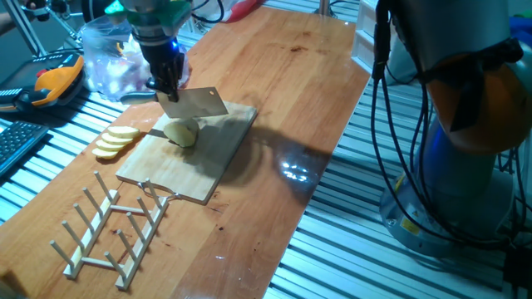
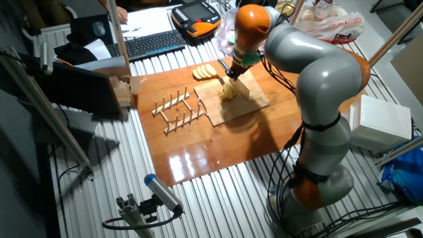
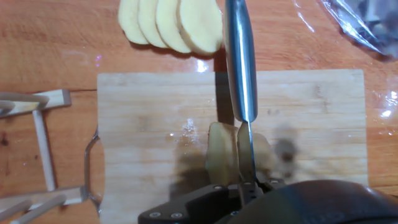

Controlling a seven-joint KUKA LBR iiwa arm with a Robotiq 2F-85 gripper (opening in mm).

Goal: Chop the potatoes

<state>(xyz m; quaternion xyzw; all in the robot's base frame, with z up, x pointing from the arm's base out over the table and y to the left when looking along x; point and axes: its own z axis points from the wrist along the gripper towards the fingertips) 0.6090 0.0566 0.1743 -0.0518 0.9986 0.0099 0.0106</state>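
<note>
Pale yellow peeled potato [image 3: 224, 152], smooth, matte, mid cutting board [image 3: 143, 124], knife blade [image 3: 239, 56] just above it

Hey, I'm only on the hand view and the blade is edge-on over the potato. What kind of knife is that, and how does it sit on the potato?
Observer: From one fixed view it's a broad rectangular cleaver. Its lower edge is just above the potato.
Operator: What's holding it?
Observer: The fingers are closed on the top of its blade, above the cutting board.
Operator: How much of that rack is outside my frame?
Observer: The whole wooden rack lies on the table past the board's handle end, with rows of pegs sticking up.
</note>
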